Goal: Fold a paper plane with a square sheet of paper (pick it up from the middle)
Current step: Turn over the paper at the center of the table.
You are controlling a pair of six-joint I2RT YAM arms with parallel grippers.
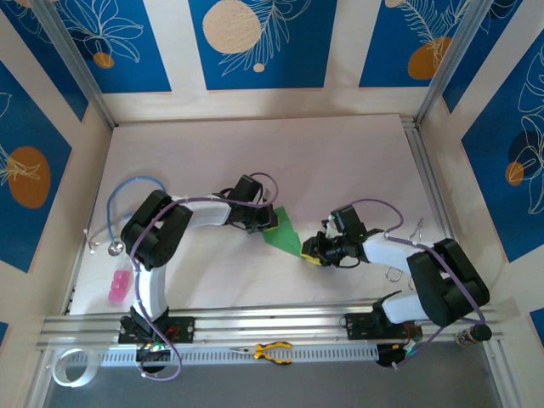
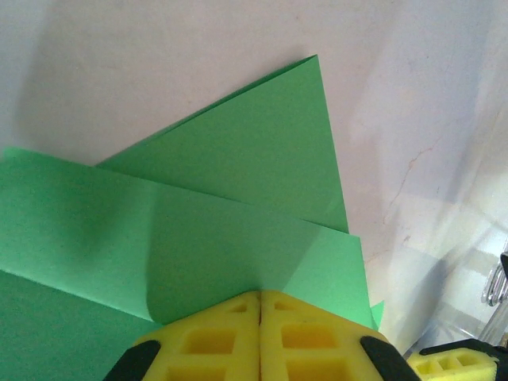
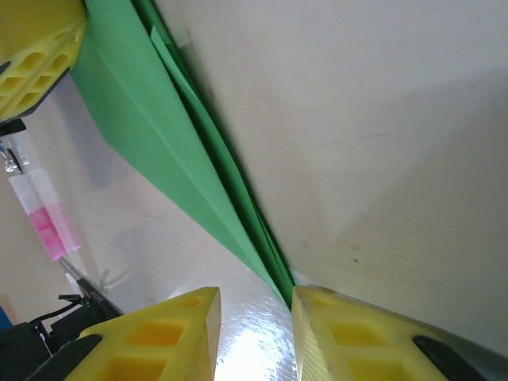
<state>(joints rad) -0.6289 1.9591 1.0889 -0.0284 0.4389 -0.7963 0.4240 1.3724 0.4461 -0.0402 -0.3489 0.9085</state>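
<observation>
The pale, smooth desk (image 1: 340,153) has open room across its far half, with patterned panels (image 1: 255,42) around its edges. Near its middle lies the green paper (image 1: 285,231), thin and folded into layered triangles. The left end effector (image 2: 260,305) is closed, its yellow pads tip-down on the sheet. The right end effector (image 3: 254,300) stands narrowly parted at the paper's point. A pink object (image 1: 119,287) and pliers (image 1: 274,351) sit well aside.

I see matt, smooth green paper (image 2: 238,167) ahead of my left hand (image 2: 260,302), whose pads (image 2: 214,343) look like moulded yellow plastic, perhaps foam; the bench (image 2: 119,55) beyond has a slight sheen.
</observation>
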